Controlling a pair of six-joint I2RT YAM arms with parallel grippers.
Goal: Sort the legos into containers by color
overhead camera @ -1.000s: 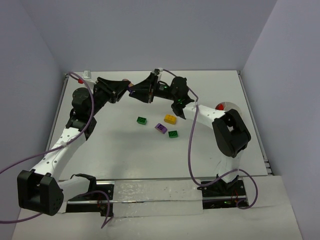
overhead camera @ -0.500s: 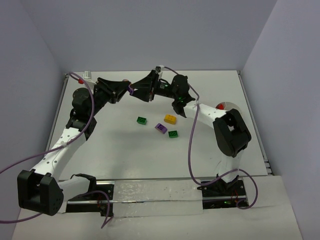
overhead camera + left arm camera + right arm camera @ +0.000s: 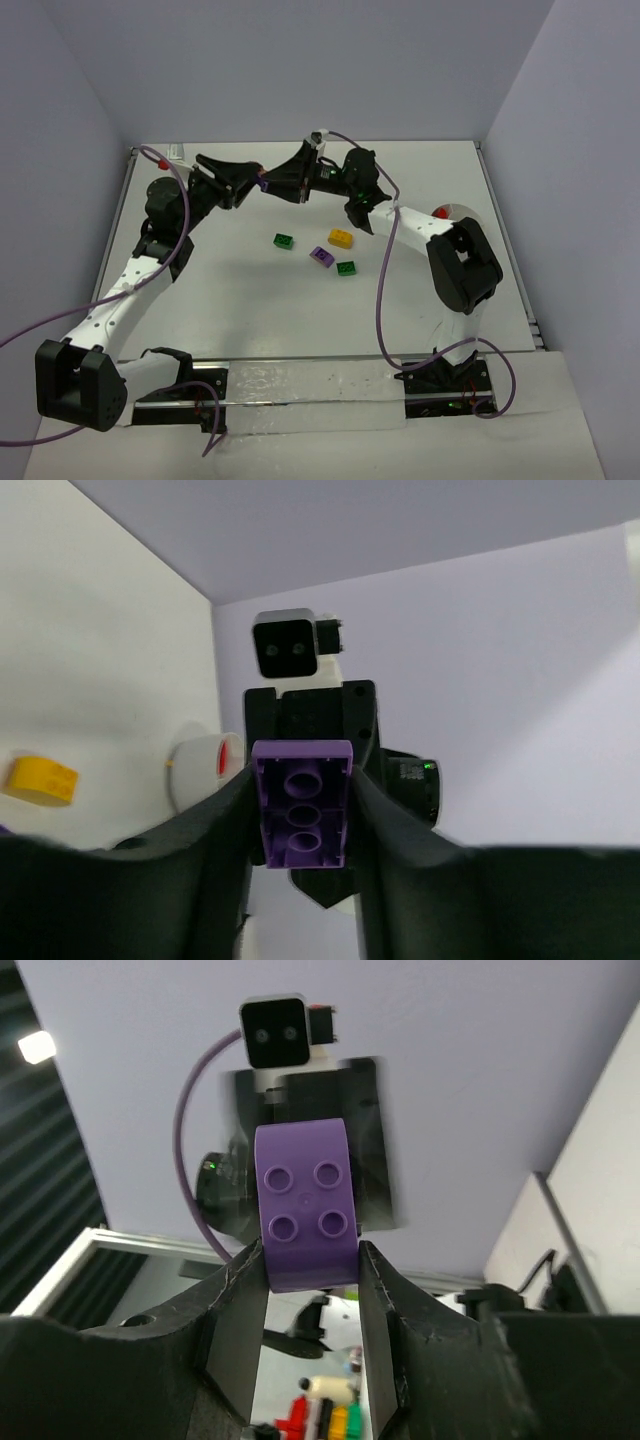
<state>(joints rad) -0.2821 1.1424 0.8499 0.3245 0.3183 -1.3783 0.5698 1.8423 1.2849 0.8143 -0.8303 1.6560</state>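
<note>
A white cup [image 3: 458, 209] stands partly hidden behind the right arm, with 1 red brick [image 3: 441, 213] showing inside. Well left of the cup and raised above the table, the left gripper [image 3: 300, 820] and right gripper [image 3: 307, 1260] meet tip to tip. Both are partly open around 1 purple brick [image 3: 262, 183]. Between that brick and the cup, 4 loose bricks [image 3: 340, 238] lie on the table.

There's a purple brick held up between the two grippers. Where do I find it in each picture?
Top: held brick, far middle, where left gripper meets right gripper.
Left wrist: held brick centre, underside showing.
Right wrist: held brick centre, studs showing.
Landmark: black fingers flank it in every view.
</note>
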